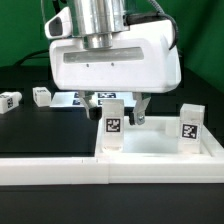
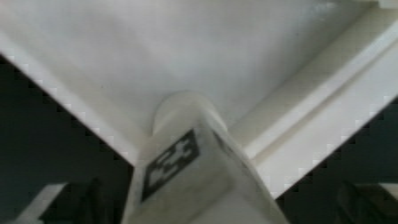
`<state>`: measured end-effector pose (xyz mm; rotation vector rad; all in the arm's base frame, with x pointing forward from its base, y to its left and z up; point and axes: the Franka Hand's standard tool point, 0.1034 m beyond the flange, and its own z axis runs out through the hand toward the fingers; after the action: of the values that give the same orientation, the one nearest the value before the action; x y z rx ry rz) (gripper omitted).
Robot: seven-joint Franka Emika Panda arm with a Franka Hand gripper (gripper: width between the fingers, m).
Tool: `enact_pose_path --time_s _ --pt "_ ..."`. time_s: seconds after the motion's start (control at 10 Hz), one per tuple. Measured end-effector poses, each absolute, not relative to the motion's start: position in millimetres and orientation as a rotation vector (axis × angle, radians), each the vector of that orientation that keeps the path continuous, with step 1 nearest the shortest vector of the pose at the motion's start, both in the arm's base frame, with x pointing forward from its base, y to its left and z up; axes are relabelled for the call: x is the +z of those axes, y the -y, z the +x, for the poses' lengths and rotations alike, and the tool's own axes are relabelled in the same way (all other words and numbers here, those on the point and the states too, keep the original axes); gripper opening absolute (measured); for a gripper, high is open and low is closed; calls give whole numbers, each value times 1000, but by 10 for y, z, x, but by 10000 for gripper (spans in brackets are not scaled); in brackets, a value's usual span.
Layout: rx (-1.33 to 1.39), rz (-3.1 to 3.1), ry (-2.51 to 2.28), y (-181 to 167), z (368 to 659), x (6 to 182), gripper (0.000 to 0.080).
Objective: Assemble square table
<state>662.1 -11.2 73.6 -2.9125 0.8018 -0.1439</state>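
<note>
The black table [image 1: 40, 130] carries seven white things. Directly beneath the gripper [image 1: 120, 108] lies the square tabletop slab [image 1: 150, 146], flat, its raised rim up. It sits against the long barrier wall [image 1: 60, 168], which runs across the table nearer the camera than the gripper. Well off to the exterior view's left of the gripper, two loose tagged legs [image 1: 41, 96] [image 1: 10, 100] rest on the bare black surface, apart from each other. Just behind the gripper lies the flat marker board [image 1: 70, 99], mostly hidden.
</note>
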Motion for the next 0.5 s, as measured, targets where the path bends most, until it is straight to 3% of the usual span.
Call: enact_pose_path --time_s 0.2,0.4,0.5 --pt "-145 -3015 -358 104 6575 734 649" --pt "-144 -3007 -416 112 6578 732 649" --pt "-143 -3003 -440 113 6577 730 526"
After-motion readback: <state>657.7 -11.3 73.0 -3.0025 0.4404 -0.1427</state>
